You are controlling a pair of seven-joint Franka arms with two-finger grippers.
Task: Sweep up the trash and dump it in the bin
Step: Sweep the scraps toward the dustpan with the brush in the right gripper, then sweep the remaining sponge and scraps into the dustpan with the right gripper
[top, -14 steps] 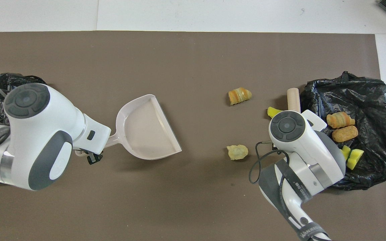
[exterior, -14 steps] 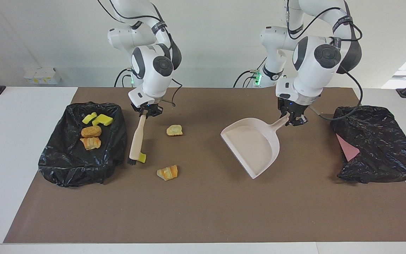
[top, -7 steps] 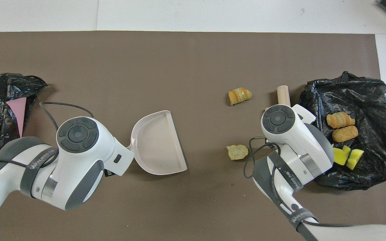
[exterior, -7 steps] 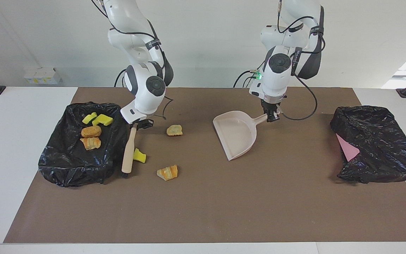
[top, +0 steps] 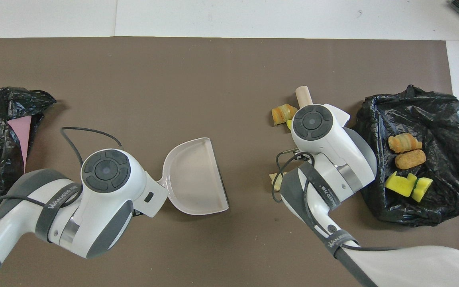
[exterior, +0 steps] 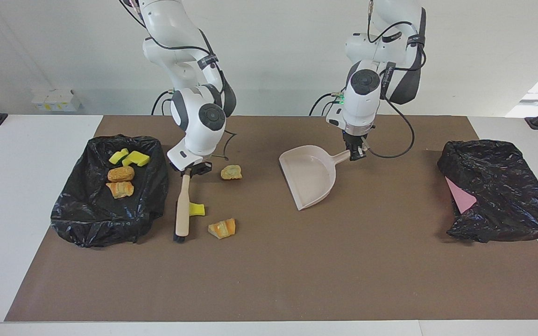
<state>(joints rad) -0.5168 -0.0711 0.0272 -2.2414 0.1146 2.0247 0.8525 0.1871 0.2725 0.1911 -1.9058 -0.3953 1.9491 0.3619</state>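
Note:
My right gripper (exterior: 193, 169) is shut on the top of a beige brush (exterior: 182, 207), whose dark bristles touch the mat. A yellow sponge bit (exterior: 197, 209) lies against the brush, and a tan-orange chunk (exterior: 222, 228) lies just farther out. A pale chunk (exterior: 231, 172) sits beside the gripper. Held by my left gripper (exterior: 356, 154), which is shut on its handle, the beige dustpan (exterior: 311, 179) turns its mouth toward these scraps. In the overhead view both hands hide their grippers; the dustpan (top: 193, 175) and orange chunk (top: 283, 113) show.
A black bag (exterior: 77, 210) at the right arm's end holds several scraps (exterior: 120, 174) of yellow sponge and tan-orange bread. Another black bag (exterior: 507, 186) at the left arm's end shows a pink sheet (exterior: 459, 196). Brown mat covers the table between them.
The right arm has swept the brush away from the bag, pushing the yellow sponge bit toward the orange chunk. The left arm has carried the dustpan toward the scraps and turned it.

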